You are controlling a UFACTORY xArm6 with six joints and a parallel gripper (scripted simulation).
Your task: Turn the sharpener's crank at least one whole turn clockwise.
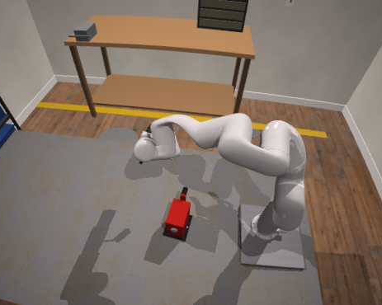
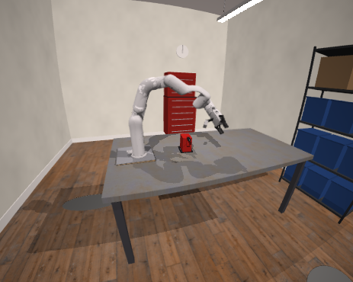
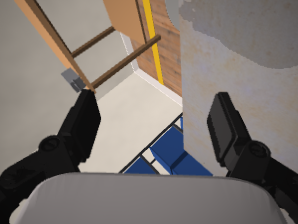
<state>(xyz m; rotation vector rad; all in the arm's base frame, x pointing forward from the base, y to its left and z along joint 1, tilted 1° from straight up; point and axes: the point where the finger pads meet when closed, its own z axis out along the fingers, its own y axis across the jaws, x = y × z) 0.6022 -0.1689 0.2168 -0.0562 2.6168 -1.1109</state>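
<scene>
Bright, even light from a ceiling strip lamp (image 2: 238, 9) — soft layered shadows on the table (image 2: 255, 149); coarse, pixelated edges.

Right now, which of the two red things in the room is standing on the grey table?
The small red pencil sharpener with the black crank, beside the arm's base. The other, a tall red drawer cabinet, stands on the floor against the back wall.

Grey table (image 2: 255, 152): red sharpener (image 2: 186, 143), arm base plate (image 2: 120, 160).

My white arm (image 1: 235, 140) looked smooth and glossy, my black fingers matt. The table (image 1: 49, 185) was mottled, dull grey; the sharpener (image 1: 178, 214) on it smooth red; the floor (image 2: 202, 240) grained wood.
</scene>
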